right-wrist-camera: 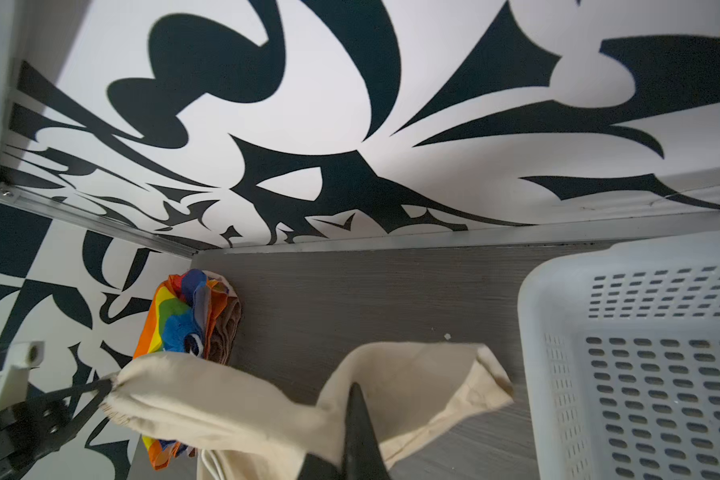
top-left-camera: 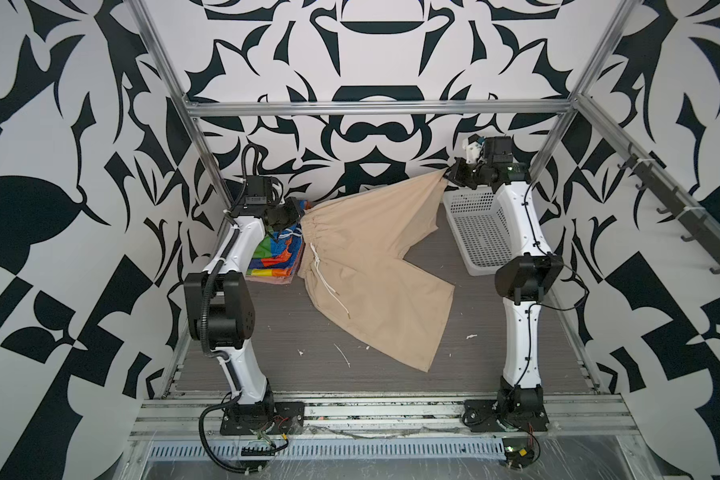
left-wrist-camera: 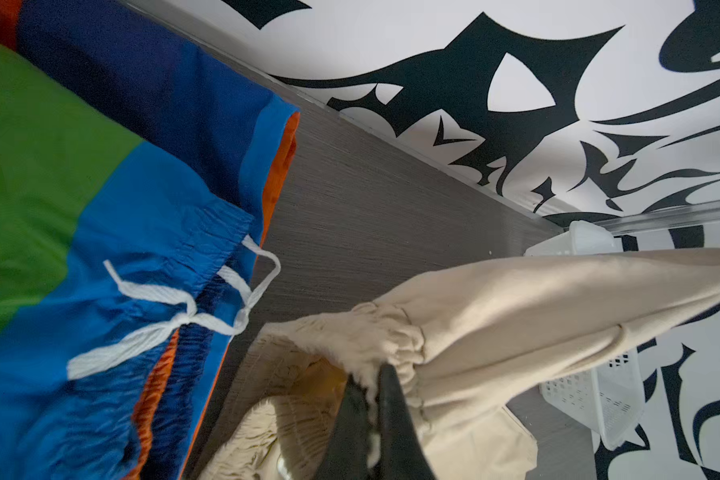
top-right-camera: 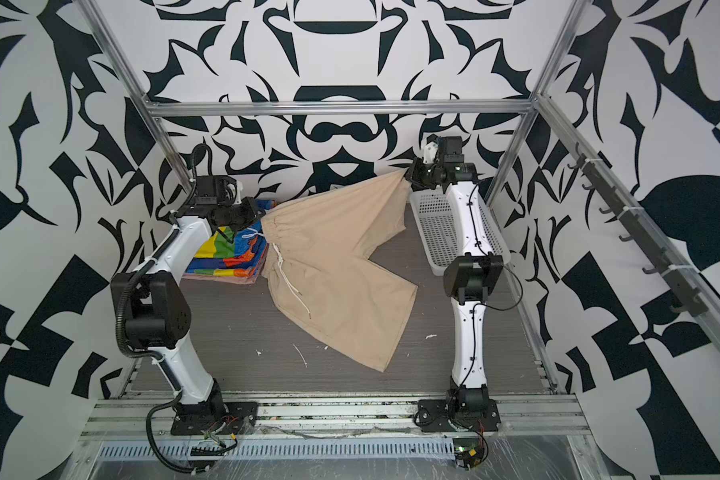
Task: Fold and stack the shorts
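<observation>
**Top views.** We list the left arm bent at the elbow, forearm slanting toward the back wall. The left gripper (top-left-camera: 297, 216) is clamped on the gathered waistband of the beige shorts (top-left-camera: 371, 266). The right arm stands taller, wrist turned inward above the basket (top-left-camera: 479, 237), and the right gripper (top-left-camera: 447, 176) pinches a leg hem. The cloth hangs between them, with the other leg draped on the table (top-left-camera: 292, 328). Beside it, the folded striped shorts (top-left-camera: 275, 253) lie on the pink shorts (top-left-camera: 267, 282).

**Left wrist view.** We note dark fingers (left-wrist-camera: 391, 415) closed on the waistband.

**Right wrist view.** We note the fingers (right-wrist-camera: 356, 424) closed on the hem, the basket alongside.
</observation>
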Controlling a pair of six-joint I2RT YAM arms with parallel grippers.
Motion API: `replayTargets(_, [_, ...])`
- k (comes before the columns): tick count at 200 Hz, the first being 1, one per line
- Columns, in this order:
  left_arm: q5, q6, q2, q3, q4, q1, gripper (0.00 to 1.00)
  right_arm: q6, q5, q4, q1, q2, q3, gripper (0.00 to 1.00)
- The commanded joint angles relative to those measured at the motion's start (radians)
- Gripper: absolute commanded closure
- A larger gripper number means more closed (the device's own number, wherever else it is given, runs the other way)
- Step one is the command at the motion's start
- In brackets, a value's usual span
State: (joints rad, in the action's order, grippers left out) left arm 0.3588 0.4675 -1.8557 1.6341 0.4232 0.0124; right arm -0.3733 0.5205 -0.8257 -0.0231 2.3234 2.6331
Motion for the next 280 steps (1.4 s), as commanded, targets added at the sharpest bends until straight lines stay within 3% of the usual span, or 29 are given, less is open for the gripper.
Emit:
replayTargets(1, [0.001, 0.019, 0.011, 0.019, -0.019, -0.056, 1.0, 0.034, -0.066, 0.001, 0.028, -0.228, -0.168, 1.0])
replayTargets(55, [0.014, 0.057, 0.101, -0.133, -0.083, -0.063, 1.0, -0.065, -0.109, 0.224, -0.011, -0.836, -1.129, 1.0])
replayTargets(80, [-0.016, 0.05, 0.163, -0.261, -0.103, -0.069, 1.0, -0.089, -0.142, 0.24, -0.116, -1.043, -1.499, 1.0])
replayTargets(105, [-0.053, 0.09, 0.228, -0.405, -0.118, -0.091, 1.0, -0.168, -0.17, 0.298, -0.237, -1.158, -1.834, 1.0])
replayTargets(135, [-0.063, 0.131, 0.277, -0.565, -0.185, -0.096, 1.0, -0.246, -0.19, 0.423, -0.317, -1.156, -2.058, 1.0])
replayTargets(173, [-0.028, 0.167, 0.309, -0.704, -0.239, -0.089, 1.0, -0.194, -0.258, 0.47, -0.327, -0.935, -2.059, 1.0])
replayTargets(204, [-0.021, 0.189, 0.353, -0.784, -0.255, -0.057, 1.0, -0.108, -0.411, 0.413, -0.308, -0.803, -1.894, 1.0])
replayTargets(237, [-0.01, 0.233, 0.362, -0.797, -0.278, 0.026, 1.0, -0.031, -0.46, 0.325, -0.235, -0.66, -1.628, 1.0])
replayTargets(254, [-0.001, 0.239, 0.362, -0.75, -0.256, 0.026, 1.0, 0.004, -0.492, 0.225, -0.23, -0.667, -1.465, 1.0])
replayTargets(280, [-0.054, 0.185, 0.392, -0.652, -0.173, 0.003, 1.0, 0.056, -0.549, 0.092, -0.23, -0.792, -1.33, 1.0])
